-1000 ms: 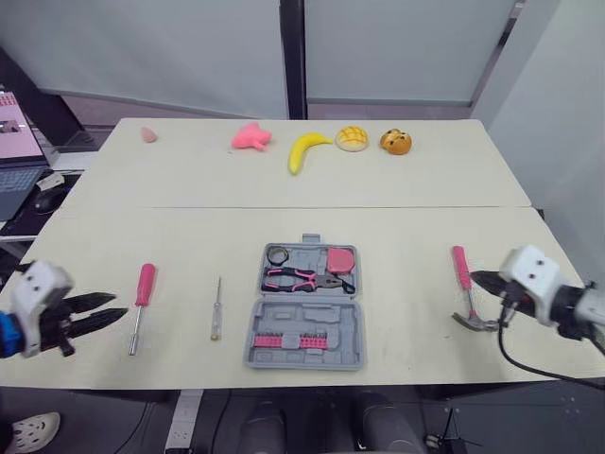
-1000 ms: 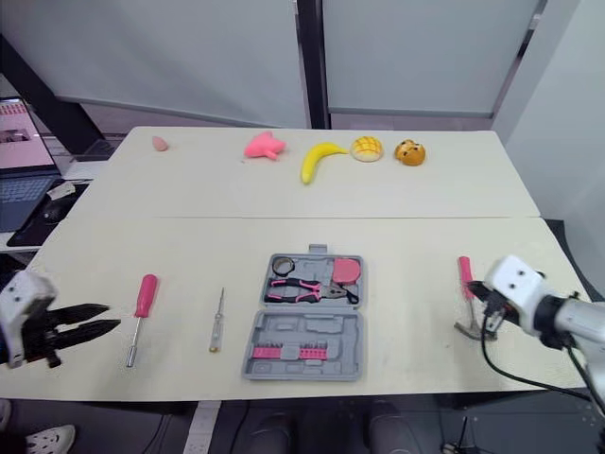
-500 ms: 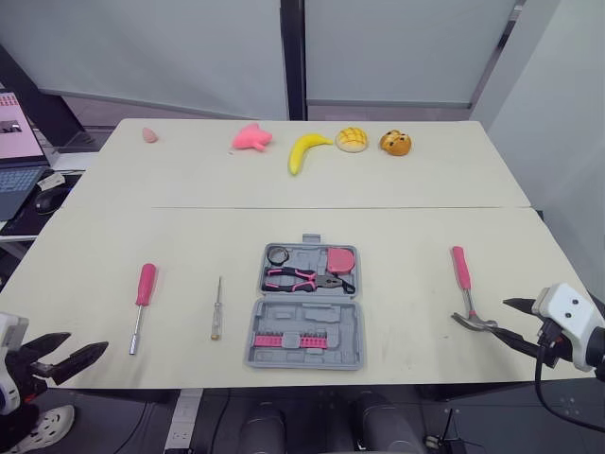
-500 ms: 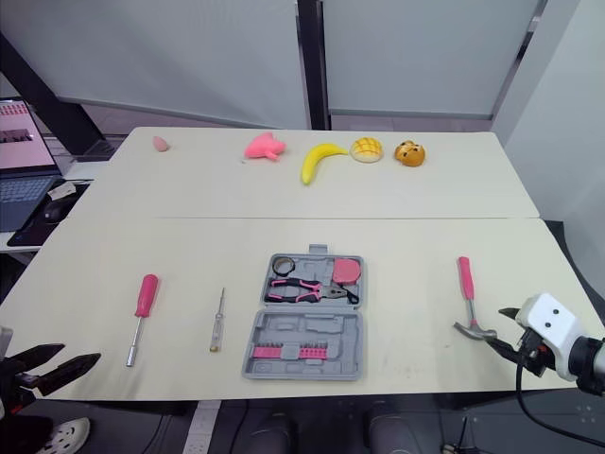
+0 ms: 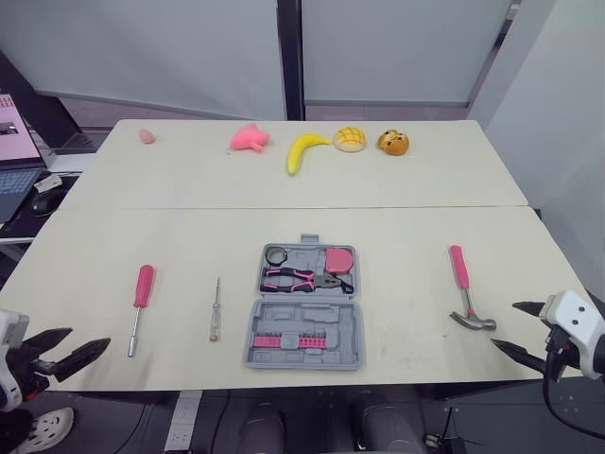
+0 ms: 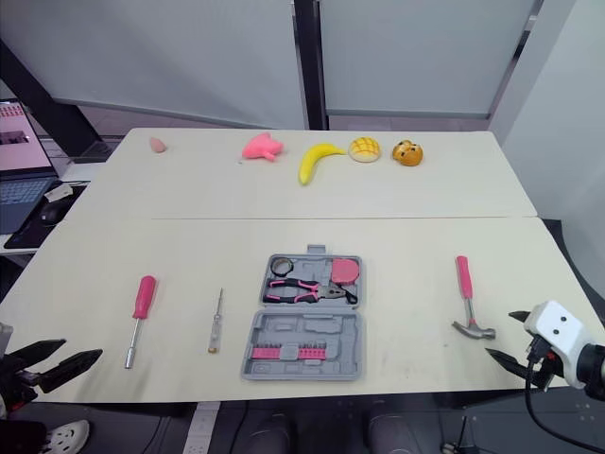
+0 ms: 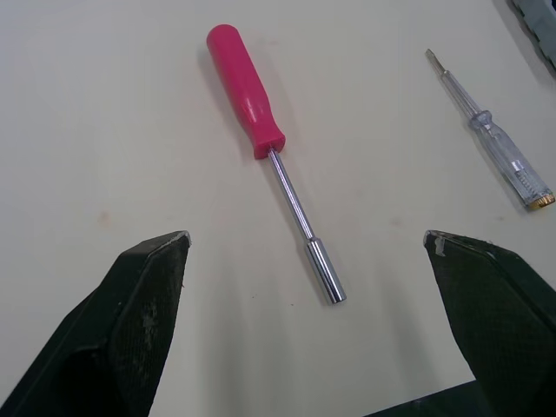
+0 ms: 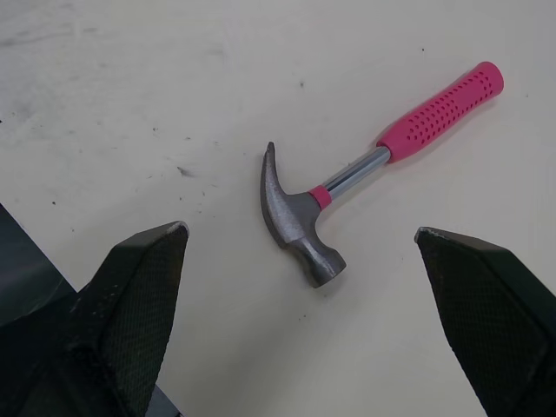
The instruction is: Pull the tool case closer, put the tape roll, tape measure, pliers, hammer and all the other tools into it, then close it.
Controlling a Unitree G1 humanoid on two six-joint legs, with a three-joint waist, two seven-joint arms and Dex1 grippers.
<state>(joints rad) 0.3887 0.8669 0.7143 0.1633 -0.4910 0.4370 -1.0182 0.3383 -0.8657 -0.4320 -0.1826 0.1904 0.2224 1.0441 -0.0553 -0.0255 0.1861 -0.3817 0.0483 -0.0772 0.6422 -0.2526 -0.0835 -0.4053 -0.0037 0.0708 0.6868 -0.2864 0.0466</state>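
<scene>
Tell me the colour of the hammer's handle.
Pink, on the hammer; clearest in the right wrist view.

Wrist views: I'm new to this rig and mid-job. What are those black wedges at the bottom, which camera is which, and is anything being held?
The two wide pictures come from the head camera of a humanoid robot, looking down at the table. The two close pictures come from cameras on its wrists. The black wedges there are each gripper's own two fingers.

The left gripper is open and empty, and faces the pink screwdriver. A thin clear-handled screwdriver lies beside that. The right gripper, also open and empty, faces the hammer.

In the middle lies the open tool case, holding the pliers, tape measure and tape roll. A banana and other small items lie along the far edge.
</scene>
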